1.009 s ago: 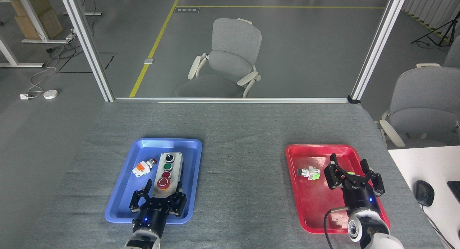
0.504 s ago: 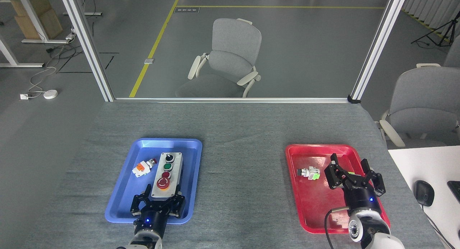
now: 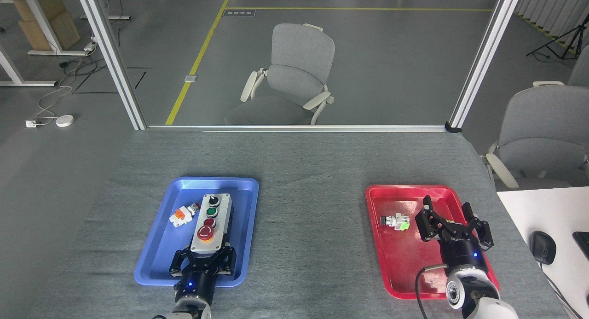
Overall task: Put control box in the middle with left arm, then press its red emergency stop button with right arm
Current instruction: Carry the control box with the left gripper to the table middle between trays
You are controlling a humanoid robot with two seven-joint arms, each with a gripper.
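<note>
One control box [image 3: 209,223], two trays, three loose buttons.

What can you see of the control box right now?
The control box is a long light-grey box on a black base, seemingly plastic. Its top carries a row running from the far end to the near end: black knob, green button, small red button, big red mushroom button on a yellow ring. It lies in the blue tray, long axis slightly slanted, beside a small orange-and-white part. The left tool is closed around its near end.
</note>
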